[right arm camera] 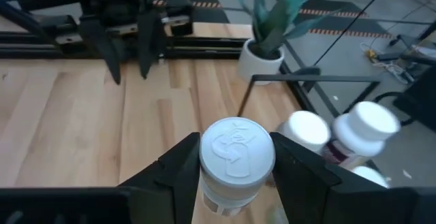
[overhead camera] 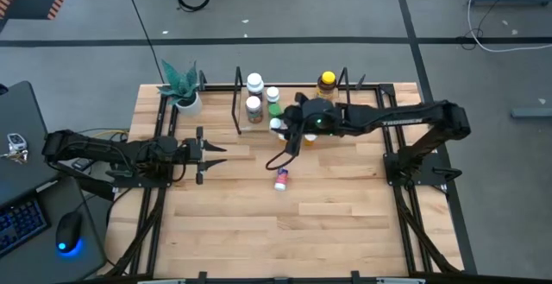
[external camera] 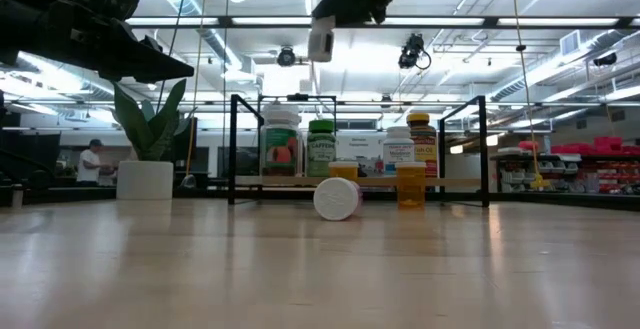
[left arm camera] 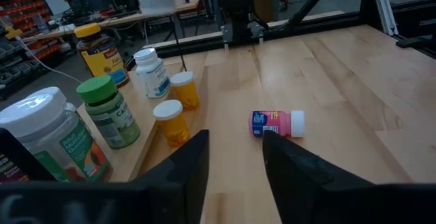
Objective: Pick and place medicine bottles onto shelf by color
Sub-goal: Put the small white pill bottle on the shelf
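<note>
Right end effector [right arm camera: 235, 183] pinching a white-capped bottle [right arm camera: 236, 157] from both sides, cap facing the wrist camera. In the high view it sits over the front edge of the shelf [overhead camera: 237, 103], and in the low view the bottle hangs well above the worktop [overhead camera: 345, 224].

Left end effector [overhead camera: 205, 153] on the left side of the worktop, raised well above it, pointing toward the middle. Fingers [left arm camera: 184, 163] part open, nothing between them.

Red-blue labelled bottle [overhead camera: 281, 179] lying on its side on bare worktop, in front of the shelf and apart from it, between the two arms.

At the shelf's front edge, two amber bottles [left arm camera: 176, 122] with white caps stand side by side.

Further back: large white-capped bottle [left arm camera: 51, 139], green-capped bottle [left arm camera: 109, 112], small white bottle [left arm camera: 151, 73], dark bottle with yellow cap [overhead camera: 326, 82] at the far end.

Potted plant [overhead camera: 184, 87] at the far-left corner, just beside the shelf's left end post.

Low view, room behind: a person [external camera: 91, 161], far off.
</note>
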Robot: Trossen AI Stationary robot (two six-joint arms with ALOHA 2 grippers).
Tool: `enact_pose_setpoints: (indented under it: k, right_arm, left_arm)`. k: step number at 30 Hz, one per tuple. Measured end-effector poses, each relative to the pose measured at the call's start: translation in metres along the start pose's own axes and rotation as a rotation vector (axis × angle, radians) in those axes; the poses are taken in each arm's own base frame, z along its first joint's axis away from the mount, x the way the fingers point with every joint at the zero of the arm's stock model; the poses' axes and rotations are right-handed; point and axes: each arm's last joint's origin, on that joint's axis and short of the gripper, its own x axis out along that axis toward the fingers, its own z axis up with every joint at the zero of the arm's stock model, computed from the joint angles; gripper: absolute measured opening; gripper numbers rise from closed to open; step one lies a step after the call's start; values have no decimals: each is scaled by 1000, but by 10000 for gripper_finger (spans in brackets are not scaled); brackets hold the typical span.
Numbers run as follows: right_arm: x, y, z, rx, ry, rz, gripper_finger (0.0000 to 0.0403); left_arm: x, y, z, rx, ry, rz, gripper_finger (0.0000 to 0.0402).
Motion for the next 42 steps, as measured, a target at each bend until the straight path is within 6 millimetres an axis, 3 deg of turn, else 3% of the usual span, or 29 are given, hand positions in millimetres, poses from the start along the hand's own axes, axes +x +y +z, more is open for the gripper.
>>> enact_pose_setpoints:
  k: [6, 19, 26, 33, 42]
  right_arm:
    - [-13, -20, 1, 8, 22, -43, 173]
    - [-9, -59, -25, 22, 162, -140, 174]
    - [-10, -95, -65, 113, 131, -242, 174]
    - [3, -126, -101, 240, 162, -352, 174]
    - [34, -143, -93, 263, 200, -369, 174]
  left_arm:
    - [0, 0, 0, 0, 0, 0, 140]
    - [0, 0, 0, 0, 0, 0, 146]
    - [0, 0, 0, -1, -1, 0, 140]
    - [0, 0, 0, -1, -1, 1, 148]
    - [0, 0, 0, 0, -1, 0, 144]
